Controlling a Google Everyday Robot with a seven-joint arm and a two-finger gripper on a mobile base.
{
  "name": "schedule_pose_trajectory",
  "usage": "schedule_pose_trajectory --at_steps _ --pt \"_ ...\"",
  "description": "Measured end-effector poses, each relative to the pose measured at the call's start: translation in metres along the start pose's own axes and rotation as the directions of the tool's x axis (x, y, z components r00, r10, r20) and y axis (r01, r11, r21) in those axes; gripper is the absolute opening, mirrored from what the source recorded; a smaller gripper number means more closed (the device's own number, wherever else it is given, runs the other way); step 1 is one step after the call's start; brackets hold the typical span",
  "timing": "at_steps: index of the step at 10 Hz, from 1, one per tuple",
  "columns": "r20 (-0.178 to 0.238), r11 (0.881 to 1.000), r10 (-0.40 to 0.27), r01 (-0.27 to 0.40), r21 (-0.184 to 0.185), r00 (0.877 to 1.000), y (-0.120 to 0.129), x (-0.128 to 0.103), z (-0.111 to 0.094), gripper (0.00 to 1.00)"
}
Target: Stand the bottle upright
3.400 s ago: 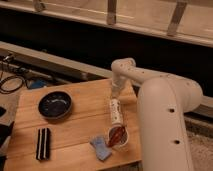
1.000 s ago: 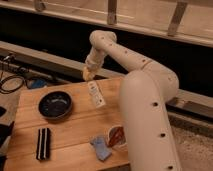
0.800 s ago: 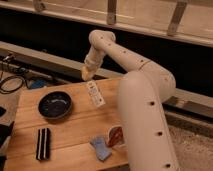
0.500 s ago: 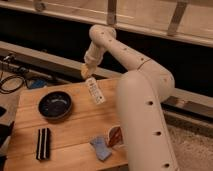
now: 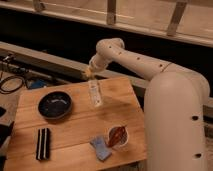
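The bottle is small, slim and whitish. It shows against the middle of the wooden table, and how steep its long axis is remains unclear. It does not lie flat, but I cannot tell whether it leans on the table or is clear of it. My gripper hangs at the end of the white arm, at the bottle's upper end, close to the table's back edge. It holds the bottle.
A dark bowl sits left of the bottle. A black ribbed block lies at the front left. A blue cloth-like item and a white cup with red-brown contents are at the front. Cables lie left of the table.
The arm swung from the table's right side to the back middle, and the bottle shifted left with it. In the last second the gripper rose slightly and the bottle barely moved.
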Motion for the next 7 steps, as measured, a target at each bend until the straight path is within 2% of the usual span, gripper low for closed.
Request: schedule_pose_trajectory --at_steps 5,7 --pt "-0.008 0.997 -0.040 0.041 0.061 0.999 -0.008 -0.029 0.001 0.00" --pt "-0.004 0.994 -0.064 0.064 0.087 0.998 -0.020 -0.041 0.001 0.00"
